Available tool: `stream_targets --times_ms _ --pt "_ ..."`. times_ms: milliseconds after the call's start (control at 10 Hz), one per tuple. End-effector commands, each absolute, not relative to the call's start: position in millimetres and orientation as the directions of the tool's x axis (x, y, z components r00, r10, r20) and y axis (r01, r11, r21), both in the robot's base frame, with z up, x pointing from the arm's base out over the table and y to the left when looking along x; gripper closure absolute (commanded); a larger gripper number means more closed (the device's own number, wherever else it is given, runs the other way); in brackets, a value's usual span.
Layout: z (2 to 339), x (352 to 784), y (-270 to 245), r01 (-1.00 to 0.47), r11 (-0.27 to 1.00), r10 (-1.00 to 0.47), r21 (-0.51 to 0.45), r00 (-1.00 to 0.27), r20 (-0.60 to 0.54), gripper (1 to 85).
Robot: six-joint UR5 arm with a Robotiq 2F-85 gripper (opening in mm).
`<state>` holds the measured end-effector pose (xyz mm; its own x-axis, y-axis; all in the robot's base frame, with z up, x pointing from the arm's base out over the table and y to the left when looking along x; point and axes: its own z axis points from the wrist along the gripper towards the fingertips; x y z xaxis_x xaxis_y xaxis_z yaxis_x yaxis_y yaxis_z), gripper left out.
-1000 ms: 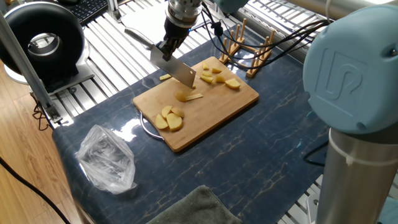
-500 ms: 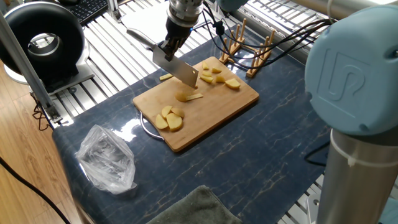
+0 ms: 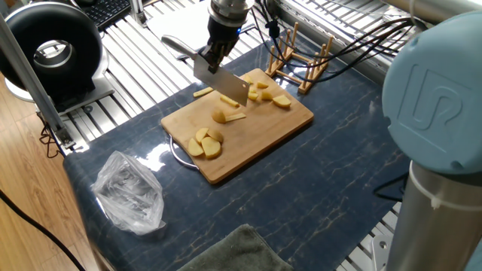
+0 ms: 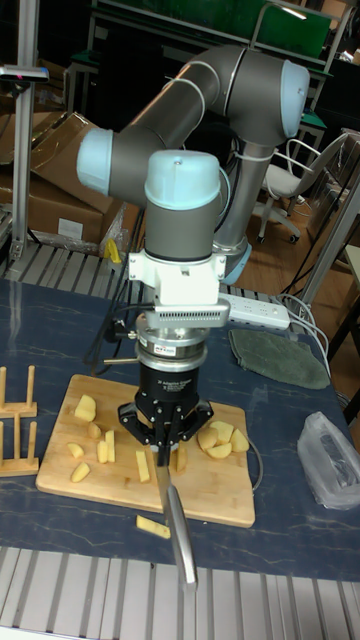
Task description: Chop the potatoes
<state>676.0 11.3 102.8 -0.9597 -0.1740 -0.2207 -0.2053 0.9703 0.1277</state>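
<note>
Pale-yellow potatoes (image 3: 205, 143) lie on the bamboo board (image 3: 263, 129): a cluster of rounded slices at the near left, one piece with a stick (image 3: 236, 117) mid-board, and more chunks (image 3: 263, 92) at the far right. One stick (image 3: 202, 92) lies off the board on the table. My gripper (image 3: 213, 53) is shut on a cleaver, whose blade (image 3: 222, 81) hangs just above the board's far edge. In the tall fixed view the gripper (image 4: 164, 432) points straight down over the board (image 4: 210, 492), with the knife handle (image 4: 180, 540) sticking out toward the camera and potatoes (image 4: 222, 438) on both sides.
A wooden rack (image 3: 301, 60) stands just behind the board. A crumpled plastic bag (image 3: 128, 192) lies at the near left and a grey towel (image 3: 233, 252) at the front edge. A black round device (image 3: 53, 53) sits far left. A wire loop (image 3: 176, 154) pokes out under the board.
The gripper and cleaver have shifted a little to the right along the board's far edge. The potato pieces have not moved.
</note>
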Motion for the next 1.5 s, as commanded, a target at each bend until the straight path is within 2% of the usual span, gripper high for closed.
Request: stream_targets --times_ms 0,600,1000,1400 --pt "101 673 1 -0.235 0.964 -0.2 0.127 -0.951 -0.236 84.7" --pt "89 669 -7 -0.254 0.958 -0.219 0.13 -0.947 -0.235 84.7" --pt "86 660 1 -0.205 0.962 -0.166 0.183 -0.964 -0.206 84.7" --pt "84 662 0 -0.208 0.962 -0.168 0.179 -0.962 -0.213 84.7"
